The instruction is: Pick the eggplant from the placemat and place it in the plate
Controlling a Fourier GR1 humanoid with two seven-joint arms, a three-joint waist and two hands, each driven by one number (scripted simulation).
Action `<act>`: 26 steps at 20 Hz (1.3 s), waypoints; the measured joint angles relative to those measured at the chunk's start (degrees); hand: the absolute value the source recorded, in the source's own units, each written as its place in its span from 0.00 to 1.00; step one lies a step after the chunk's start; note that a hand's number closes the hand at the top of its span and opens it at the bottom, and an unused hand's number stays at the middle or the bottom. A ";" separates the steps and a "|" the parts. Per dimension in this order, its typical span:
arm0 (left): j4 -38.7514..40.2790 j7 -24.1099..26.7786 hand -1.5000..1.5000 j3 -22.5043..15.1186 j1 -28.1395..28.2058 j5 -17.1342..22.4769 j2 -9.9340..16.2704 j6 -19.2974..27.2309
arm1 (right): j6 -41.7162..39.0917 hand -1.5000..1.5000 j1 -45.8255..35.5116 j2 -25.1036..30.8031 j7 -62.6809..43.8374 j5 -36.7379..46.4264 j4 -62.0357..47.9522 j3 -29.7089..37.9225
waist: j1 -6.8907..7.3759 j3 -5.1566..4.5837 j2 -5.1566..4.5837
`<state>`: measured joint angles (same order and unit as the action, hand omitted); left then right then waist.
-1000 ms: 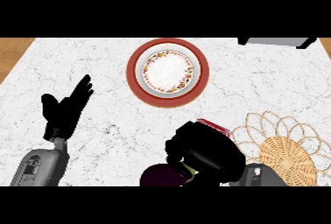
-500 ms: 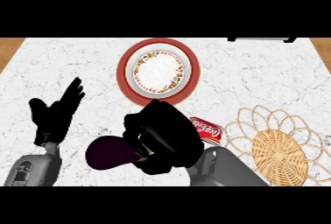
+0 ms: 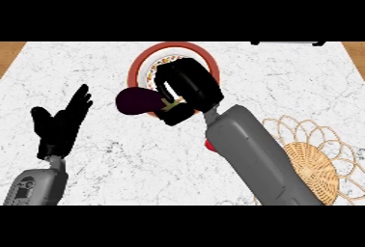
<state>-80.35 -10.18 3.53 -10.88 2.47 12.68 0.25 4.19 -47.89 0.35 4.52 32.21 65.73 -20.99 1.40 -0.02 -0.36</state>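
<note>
The eggplant (image 3: 140, 101) is off the placemat (image 3: 314, 164) and in the air, carried at the near-left rim of the plate (image 3: 139, 63); a second ago it hung low near the front edge of the worktop (image 3: 285, 77), and half a second ago it was at mid-worktop, so the transfer across the surface is nearly complete. Nearest the onlooker, the left robot hand (image 3: 61, 126) rests at the left side with fingers straight and raised, holding nothing, in much the same pose as before. To the right, the woven placemat lies bare at the right edge of the worktop, and nothing rests on it. A small red object (image 3: 209, 144), seen earlier as a red can, now shows only as a sliver from under the right forearm, between the placemat and the centre. Further on, the right robot hand (image 3: 187, 89) is clenched round the stem end of the eggplant, and the dark purple body projects to the left of the fingers. The hand now covers the right part of the plate, where earlier it was well short of it. Farthest away, the plate with its red rim and patterned inner band holds no visible item, though the hand hides part of it. A dark object (image 3: 288, 43) shows at the far edge. By estimate, the remaining steps are to move the eggplant slightly right and away until it is over the plate's centre, lower it, and release it.
</note>
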 measured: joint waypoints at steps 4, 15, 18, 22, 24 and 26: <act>-1.30 -0.63 0.50 -0.67 0.24 -0.78 -0.68 0.58 | 2.47 1.00 -7.63 -0.20 4.30 -0.76 -13.01 3.74 | 0.35 0.01 -0.11; -0.81 0.21 0.50 -1.00 -0.51 -1.10 -1.23 0.02 | -2.93 0.00 -17.60 1.01 14.69 0.41 -40.31 8.25 | 1.76 0.00 -0.85; -0.22 -0.16 0.50 -1.06 -1.60 -1.40 -1.40 0.22 | -5.06 0.00 -19.92 1.73 19.62 -0.28 -44.58 9.72 | 1.93 0.02 -1.00; -0.12 -0.17 0.50 -1.02 -1.91 -1.58 -1.66 0.47 | -4.33 0.00 -21.11 2.43 27.03 -2.23 -46.50 12.70 | 1.85 0.04 -0.97; -0.37 0.37 0.50 -1.14 -1.24 -1.72 -1.73 0.42 | -4.89 0.00 -21.06 2.18 31.01 -4.50 -46.30 14.93 | 1.85 0.06 -0.91; 0.21 0.51 0.50 -0.62 -1.42 -1.41 -1.52 0.25 | -7.67 0.00 -21.50 1.89 34.80 -7.39 -45.50 17.32 | 1.45 0.07 -0.79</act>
<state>-80.14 -9.67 2.91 -12.30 1.06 11.16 0.49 -3.47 -69.39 2.24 39.32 24.82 20.23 -3.67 2.85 0.05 -1.15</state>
